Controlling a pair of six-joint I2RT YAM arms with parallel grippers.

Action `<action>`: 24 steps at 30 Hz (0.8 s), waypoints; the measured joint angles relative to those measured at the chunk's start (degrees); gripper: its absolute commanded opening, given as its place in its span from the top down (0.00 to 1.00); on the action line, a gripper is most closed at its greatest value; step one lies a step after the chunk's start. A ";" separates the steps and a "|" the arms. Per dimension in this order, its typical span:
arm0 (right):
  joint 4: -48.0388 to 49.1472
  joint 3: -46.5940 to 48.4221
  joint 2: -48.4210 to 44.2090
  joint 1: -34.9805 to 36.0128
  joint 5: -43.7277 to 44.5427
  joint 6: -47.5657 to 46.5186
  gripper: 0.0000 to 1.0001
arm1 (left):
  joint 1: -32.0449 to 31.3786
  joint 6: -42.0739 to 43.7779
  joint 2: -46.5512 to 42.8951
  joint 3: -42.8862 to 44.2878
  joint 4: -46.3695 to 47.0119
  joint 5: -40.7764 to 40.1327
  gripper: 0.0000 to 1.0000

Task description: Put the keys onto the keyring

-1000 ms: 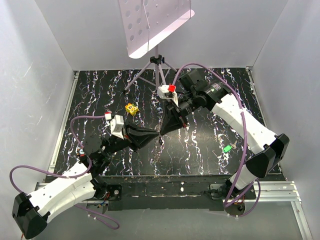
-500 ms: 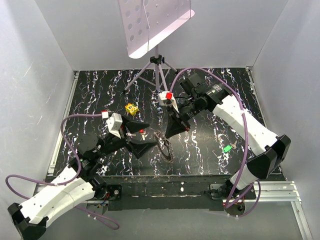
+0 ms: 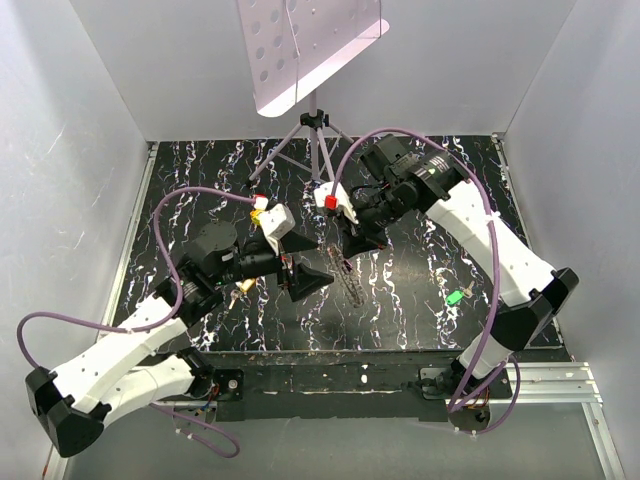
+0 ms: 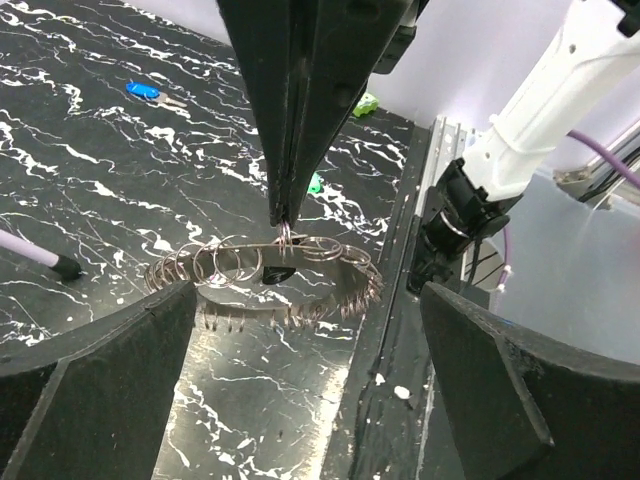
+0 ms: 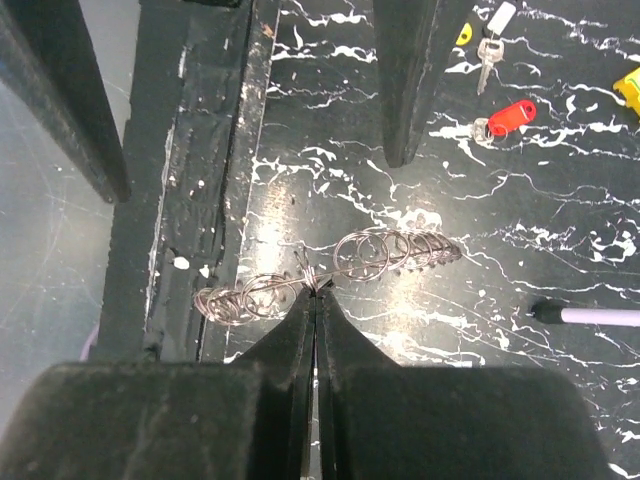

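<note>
Grey-brown toothed metal keyring [image 5: 330, 268] sits mid-table, pinched by my clenched right end effector [image 5: 316, 300]. Left end effector [image 3: 300, 272] has just released and sprung wide; it now faces the ring from 9 o'clock, empty. I judge nothing threaded: the red-headed silver key [image 5: 508, 115] lies loose on the black marbled table [image 3: 200, 180].

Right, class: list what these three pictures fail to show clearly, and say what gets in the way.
Yellow block: right wrist view, cut off by the right edge.
Key at the top: right wrist view, head cut by the top edge.
Keyring: top view, too small to show its loops; grip point hidden under the right gripper.
Green key: left wrist view, partly behind the right gripper.
</note>
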 measured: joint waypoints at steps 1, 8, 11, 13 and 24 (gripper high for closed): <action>0.02 0.07 0.39 0.02 0.59 -0.20 0.99 | 0.00 0.55 0.92 0.00 0.33 0.17 0.07; -0.09 0.07 1.86 0.04 2.54 -0.37 0.99 | 0.00 3.56 4.02 -0.04 7.28 1.03 0.21; -0.09 0.07 1.86 0.04 2.56 -0.35 0.99 | 0.00 4.44 5.51 -0.04 9.35 1.60 0.27; -0.09 0.07 1.86 0.07 2.54 -0.31 0.99 | -0.02 4.94 6.69 -0.04 9.77 2.03 0.33; -0.17 0.07 1.86 0.07 1.86 -0.11 0.99 | -0.15 6.67 8.61 -0.22 9.29 2.08 0.51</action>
